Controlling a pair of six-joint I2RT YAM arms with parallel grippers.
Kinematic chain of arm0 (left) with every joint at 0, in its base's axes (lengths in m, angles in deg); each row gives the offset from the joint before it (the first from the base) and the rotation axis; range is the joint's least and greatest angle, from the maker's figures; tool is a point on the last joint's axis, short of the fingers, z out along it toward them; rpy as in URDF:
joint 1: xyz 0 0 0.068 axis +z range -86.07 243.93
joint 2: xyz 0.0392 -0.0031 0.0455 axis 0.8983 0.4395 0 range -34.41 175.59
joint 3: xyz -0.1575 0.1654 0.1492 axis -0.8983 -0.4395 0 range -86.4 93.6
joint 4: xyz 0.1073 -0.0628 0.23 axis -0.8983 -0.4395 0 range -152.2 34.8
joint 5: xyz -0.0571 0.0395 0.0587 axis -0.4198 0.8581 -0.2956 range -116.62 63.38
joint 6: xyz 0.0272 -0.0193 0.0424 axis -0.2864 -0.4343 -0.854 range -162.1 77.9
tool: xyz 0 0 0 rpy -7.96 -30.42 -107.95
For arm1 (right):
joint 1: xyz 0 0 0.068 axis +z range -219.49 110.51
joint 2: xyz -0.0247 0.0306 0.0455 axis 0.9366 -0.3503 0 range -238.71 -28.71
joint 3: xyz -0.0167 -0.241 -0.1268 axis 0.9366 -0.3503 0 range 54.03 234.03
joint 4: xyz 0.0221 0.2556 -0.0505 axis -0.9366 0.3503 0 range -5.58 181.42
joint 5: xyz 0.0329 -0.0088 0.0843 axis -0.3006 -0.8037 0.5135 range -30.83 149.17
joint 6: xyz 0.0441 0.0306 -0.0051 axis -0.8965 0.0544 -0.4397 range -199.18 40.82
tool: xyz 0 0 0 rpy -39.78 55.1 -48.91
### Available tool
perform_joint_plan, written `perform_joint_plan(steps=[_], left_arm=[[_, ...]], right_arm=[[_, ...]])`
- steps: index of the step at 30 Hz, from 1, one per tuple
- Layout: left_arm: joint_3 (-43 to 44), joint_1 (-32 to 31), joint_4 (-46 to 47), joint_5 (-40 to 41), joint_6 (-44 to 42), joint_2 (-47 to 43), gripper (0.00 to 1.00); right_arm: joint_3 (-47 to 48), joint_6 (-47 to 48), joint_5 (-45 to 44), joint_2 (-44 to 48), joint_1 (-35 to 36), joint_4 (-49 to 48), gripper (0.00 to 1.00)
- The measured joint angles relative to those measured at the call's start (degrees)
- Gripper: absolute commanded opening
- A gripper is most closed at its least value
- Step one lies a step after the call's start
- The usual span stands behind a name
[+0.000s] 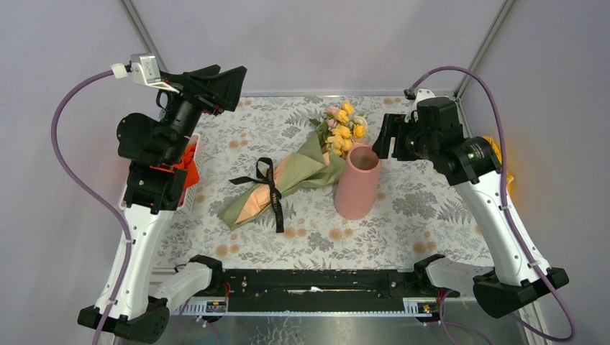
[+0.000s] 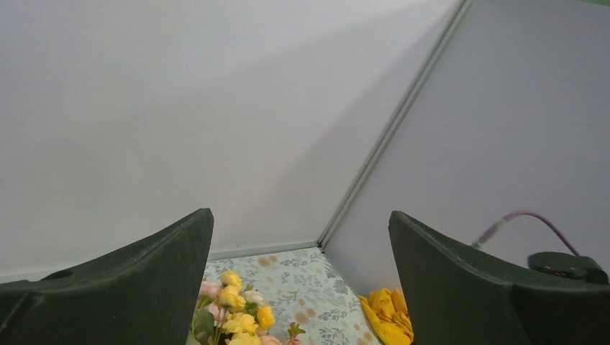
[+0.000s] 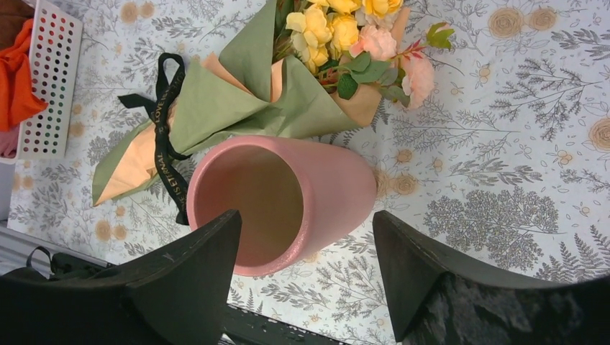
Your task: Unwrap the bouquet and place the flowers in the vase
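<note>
The bouquet (image 1: 288, 180) lies on its side mid-table, wrapped in olive-green and peach paper and tied with a black ribbon (image 1: 270, 190). Its yellow and pink flowers (image 1: 344, 129) point to the far side. The pink vase (image 1: 357, 183) stands upright against the bouquet's wide end. My right gripper (image 1: 383, 136) hovers just right of and above the vase mouth. In the right wrist view this gripper (image 3: 306, 213) is open and holds nothing, with the vase (image 3: 338, 187), bouquet (image 3: 237, 108) and flowers (image 3: 338, 29) below. My left gripper (image 1: 234, 83) is raised at the far left, open (image 2: 301, 211) and empty, with the flowers (image 2: 237, 309) below it.
A white perforated basket (image 1: 193, 176) with orange cloth (image 3: 18, 79) stands at the table's left edge. A yellow cloth (image 2: 385, 320) lies by the right wall. Grey enclosure walls close the far side and both sides. A black rail (image 1: 316, 284) runs along the near edge.
</note>
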State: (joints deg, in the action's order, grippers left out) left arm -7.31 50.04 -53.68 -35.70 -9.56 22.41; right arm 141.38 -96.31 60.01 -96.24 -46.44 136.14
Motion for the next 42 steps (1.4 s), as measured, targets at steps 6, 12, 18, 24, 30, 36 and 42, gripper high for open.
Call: perform_joint_plan(steps=[6, 12, 18, 24, 30, 36, 42], left_arm=[[2.60, 0.00, -0.17, -4.94, -0.70, 0.96, 0.99], [-0.46, -0.09, 5.05, -15.08, -3.26, 1.11, 0.99], [-6.16, -0.22, 7.21, -14.53, -1.18, -0.83, 0.97], [-12.79, -0.22, 6.82, -10.36, 0.81, -4.87, 0.95], [-17.35, -0.22, 5.84, -6.84, 1.46, -8.44, 0.88], [-17.73, -0.22, 3.48, -4.50, 1.09, -9.22, 0.81], [-17.97, -0.22, 0.98, -3.76, 1.01, -8.31, 0.81]], right_arm=[[-1.68, 0.04, -0.74, -0.79, 2.16, 0.28, 0.73], [-4.09, -0.04, -2.86, -4.13, 4.68, 0.22, 0.71], [-7.39, -0.48, -4.74, -7.30, 5.18, -1.31, 0.64], [-8.04, -0.81, -5.68, -10.43, 5.22, -3.17, 0.38], [-6.73, -0.20, -7.82, -11.26, 6.67, -3.28, 0.04], [-5.14, -1.36, -10.88, -13.68, 8.09, -3.13, 0.00], [-4.59, -2.82, -13.18, -13.81, 9.03, -1.92, 0.00]])
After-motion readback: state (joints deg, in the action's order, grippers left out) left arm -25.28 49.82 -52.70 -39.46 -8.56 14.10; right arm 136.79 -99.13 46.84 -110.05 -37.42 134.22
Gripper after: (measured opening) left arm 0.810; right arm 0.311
